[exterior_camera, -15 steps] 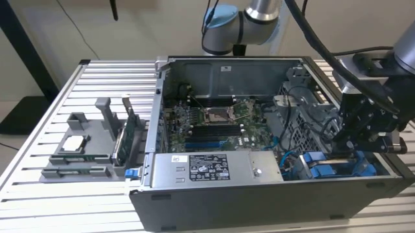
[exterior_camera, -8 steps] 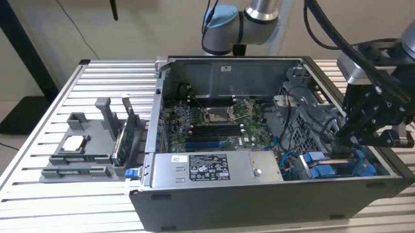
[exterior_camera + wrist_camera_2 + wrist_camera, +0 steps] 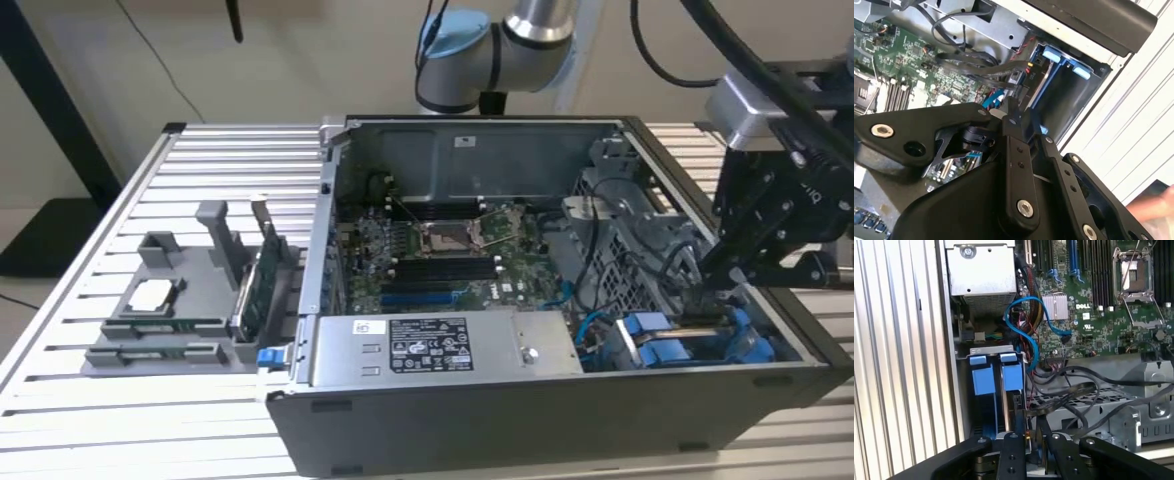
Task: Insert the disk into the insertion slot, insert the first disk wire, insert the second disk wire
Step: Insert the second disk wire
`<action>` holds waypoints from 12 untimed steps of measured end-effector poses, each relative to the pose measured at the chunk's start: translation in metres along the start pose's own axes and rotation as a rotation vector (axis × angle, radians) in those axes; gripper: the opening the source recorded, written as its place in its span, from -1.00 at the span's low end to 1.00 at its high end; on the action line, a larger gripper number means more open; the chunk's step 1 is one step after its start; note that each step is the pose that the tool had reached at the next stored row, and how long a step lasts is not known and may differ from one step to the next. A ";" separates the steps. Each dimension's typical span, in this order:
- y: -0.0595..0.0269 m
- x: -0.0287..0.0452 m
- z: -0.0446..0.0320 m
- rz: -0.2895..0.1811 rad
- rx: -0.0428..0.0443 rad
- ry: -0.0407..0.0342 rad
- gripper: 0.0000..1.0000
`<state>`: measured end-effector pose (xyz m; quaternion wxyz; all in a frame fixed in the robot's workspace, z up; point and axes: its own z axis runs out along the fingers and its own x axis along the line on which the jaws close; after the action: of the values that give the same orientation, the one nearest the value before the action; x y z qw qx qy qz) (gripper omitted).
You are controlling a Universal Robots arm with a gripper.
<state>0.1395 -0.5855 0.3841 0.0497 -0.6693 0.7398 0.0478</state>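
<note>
Reaching into the open grey computer case, the black fingers nearly closed, holding nothing beside the blue-railed drive bay.

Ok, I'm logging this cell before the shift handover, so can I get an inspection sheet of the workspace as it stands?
Surface: ribbed metal table, carrying an open computer case.
Job's things: slot at the case's corner on the exterior view's right, with blue-tabbed carriers; whether the disk is seated cannot be told.
Clutter: grey parts fixture on the table at the exterior view's left.
Gripper: gripper lowered into the case at the slot.
Cables: blue cable and black wires loose beside the slot.
Surroundings: pale wall, black stand leg at the exterior view's left.
</note>
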 end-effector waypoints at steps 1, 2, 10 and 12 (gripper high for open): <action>0.0000 -0.0003 -0.0020 0.000 -0.0004 0.0001 -0.51; 0.0000 -0.0006 -0.0040 0.000 -0.0008 0.0002 -0.51; 0.0000 -0.0016 -0.0114 0.000 -0.0027 0.0002 -0.51; 0.0000 -0.0016 -0.0114 0.000 -0.0032 0.0003 -0.51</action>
<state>0.1396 -0.5855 0.3956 0.0485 -0.6692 0.7399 0.0489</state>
